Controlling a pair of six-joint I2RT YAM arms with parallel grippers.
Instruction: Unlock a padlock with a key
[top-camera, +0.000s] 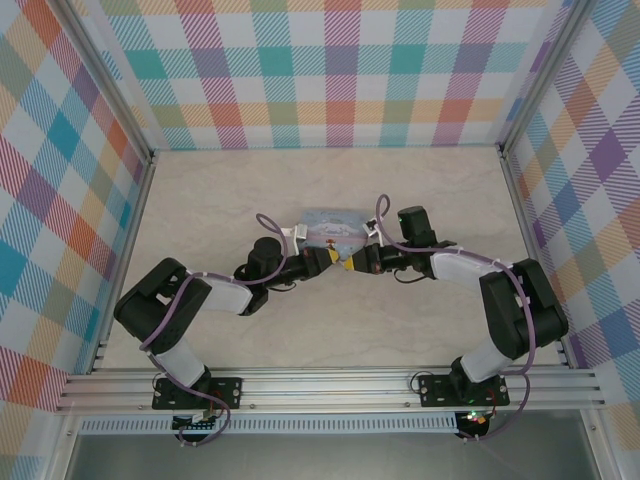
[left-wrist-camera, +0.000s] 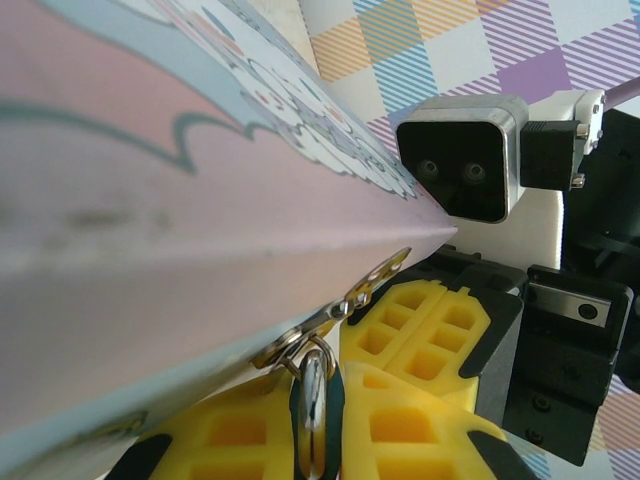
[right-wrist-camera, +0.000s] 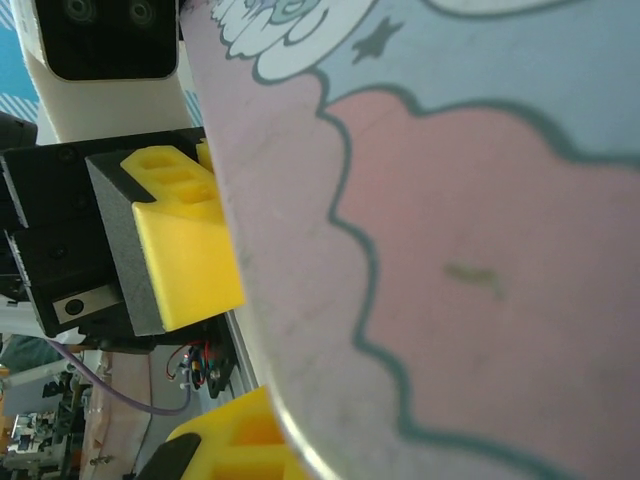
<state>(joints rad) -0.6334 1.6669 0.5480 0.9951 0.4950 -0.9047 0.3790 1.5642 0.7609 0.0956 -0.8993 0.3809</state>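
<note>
The pale blue cartoon-dog tin (top-camera: 335, 226) is seen over the middle of the table (top-camera: 250, 335), and both arms are met at its near edge. The left gripper (top-camera: 326, 258) is pinched on the padlock (left-wrist-camera: 313, 400), which is held edge-on just under the tin's rim. The right gripper (top-camera: 354, 264) is faced close against it, its jaws shut, and brass rings (left-wrist-camera: 335, 312) are strung from the padlock towards it.

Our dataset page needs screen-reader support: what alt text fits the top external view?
The left hand and right hand sit tip to tip at the near edge of a small blue tin on a pale table. Plaid walls enclose the table.
</note>
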